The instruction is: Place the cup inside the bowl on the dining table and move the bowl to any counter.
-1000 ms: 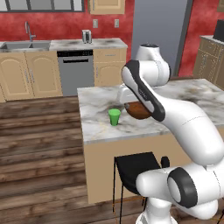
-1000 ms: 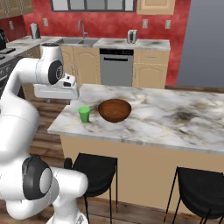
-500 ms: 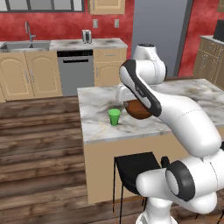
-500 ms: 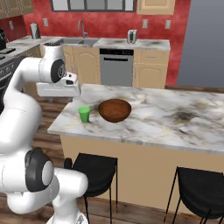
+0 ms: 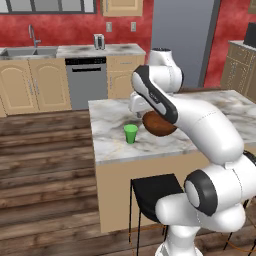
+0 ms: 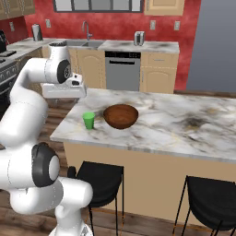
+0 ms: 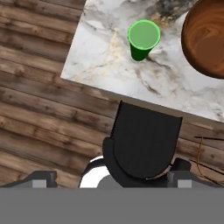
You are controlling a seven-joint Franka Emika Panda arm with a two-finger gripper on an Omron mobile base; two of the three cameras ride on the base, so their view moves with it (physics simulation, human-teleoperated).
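since the gripper (image 6: 64,90) is spread wide and empty, grab the cup (image 7: 143,39) round its sides; looks light, stiff, slick. bowl (image 7: 205,37) at 3 o'clock.

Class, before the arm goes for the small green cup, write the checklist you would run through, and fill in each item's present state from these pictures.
1. Small bright green tumbler cup stands upright on the marbled island table, near its corner: ok.
2. Dark brown wooden bowl sits upright and empty beside the cup, apart from it: ok.
3. Gripper open and holding nothing: ok.
4. Gripper lined up over the cup: not ok; the hand view looks down on the black stool with the cup towards its top.
5. Free path down to the cup: ok, nothing stands over it.
6. Marbled wall counter has room for the bowl: ok.
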